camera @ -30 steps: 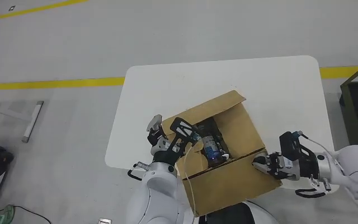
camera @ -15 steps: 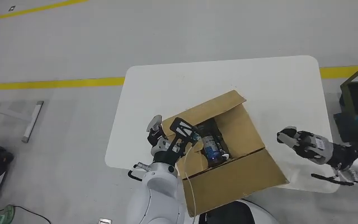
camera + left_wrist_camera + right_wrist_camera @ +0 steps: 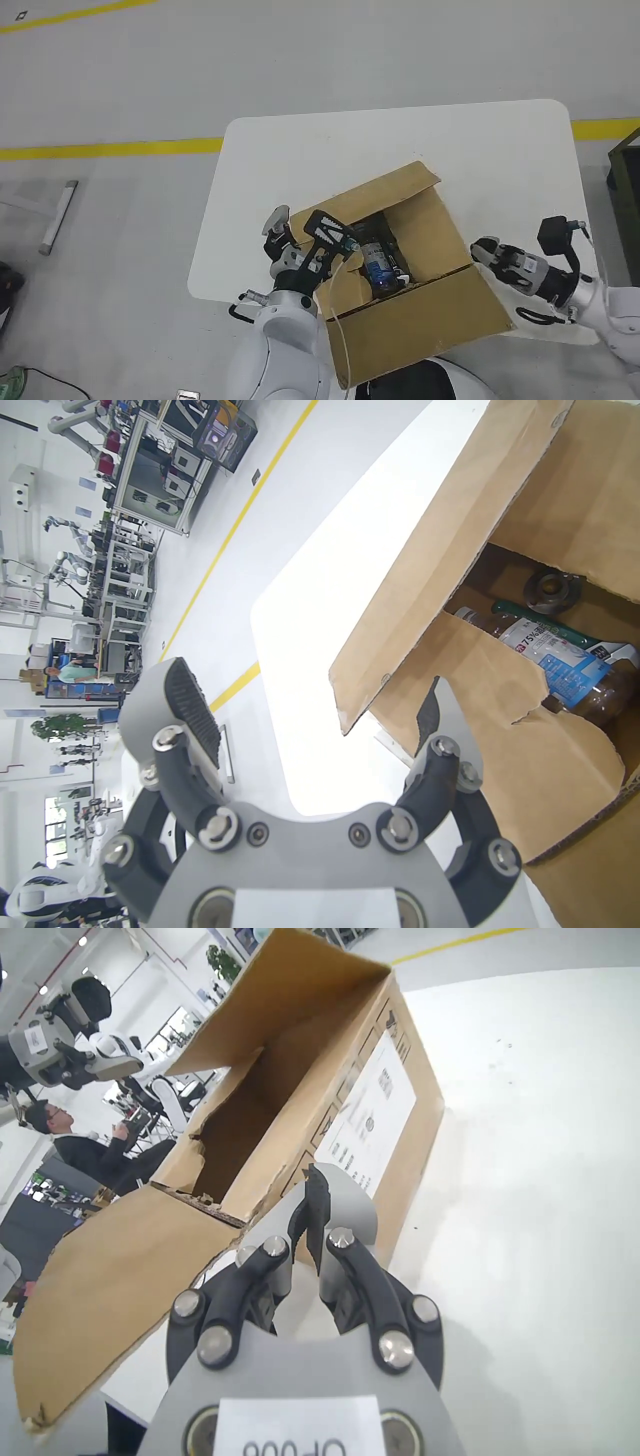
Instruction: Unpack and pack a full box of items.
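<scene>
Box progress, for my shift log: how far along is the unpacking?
Done: the box has its flaps open. In hand: nothing; the left end effector is open at a side flap, and the right end effector is shut beside the box's corner. Left: the bottle, metal fitting and green-handled tool lie inside, so unpacking has barely begun.

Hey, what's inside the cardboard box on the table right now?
Inside the cardboard box lies a clear bottle with a blue-and-white label, a green-handled tool alongside it, and a dark round metal part. The flaps and walls hide the rest of the interior.
</scene>
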### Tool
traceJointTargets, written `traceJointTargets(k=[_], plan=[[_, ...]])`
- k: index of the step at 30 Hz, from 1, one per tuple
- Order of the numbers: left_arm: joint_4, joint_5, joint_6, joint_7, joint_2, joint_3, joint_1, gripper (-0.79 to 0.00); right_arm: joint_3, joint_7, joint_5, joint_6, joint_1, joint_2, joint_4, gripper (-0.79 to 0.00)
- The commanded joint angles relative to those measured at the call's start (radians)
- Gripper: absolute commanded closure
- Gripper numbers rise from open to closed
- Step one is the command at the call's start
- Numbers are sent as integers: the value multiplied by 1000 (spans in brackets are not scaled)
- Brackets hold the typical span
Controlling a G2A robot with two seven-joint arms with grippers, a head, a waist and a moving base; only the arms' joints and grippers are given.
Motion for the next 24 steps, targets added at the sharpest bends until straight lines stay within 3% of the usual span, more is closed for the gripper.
traceJointTargets(k=[1, 13, 22, 23, 24], plan=[[0, 0, 0, 0, 0, 0, 0, -785, -12, 11, -19, -3, 3, -1, 2, 0], [0, 0, 0, 0, 0, 0, 0, -785, -73, 106, -71, -30, -29, 0, -62, 0], [0, 0, 0, 0, 0, 0, 0, -785, 147, -80, -281, 54, -82, 3, -235, 0], [0, 0, 0, 0, 0, 0, 0, -785, 157, -87, -316, 60, -77, 3, -254, -77], [0, 0, 0, 0, 0, 0, 0, -785, 162, -82, -365, 62, -67, 4, -277, -228]])
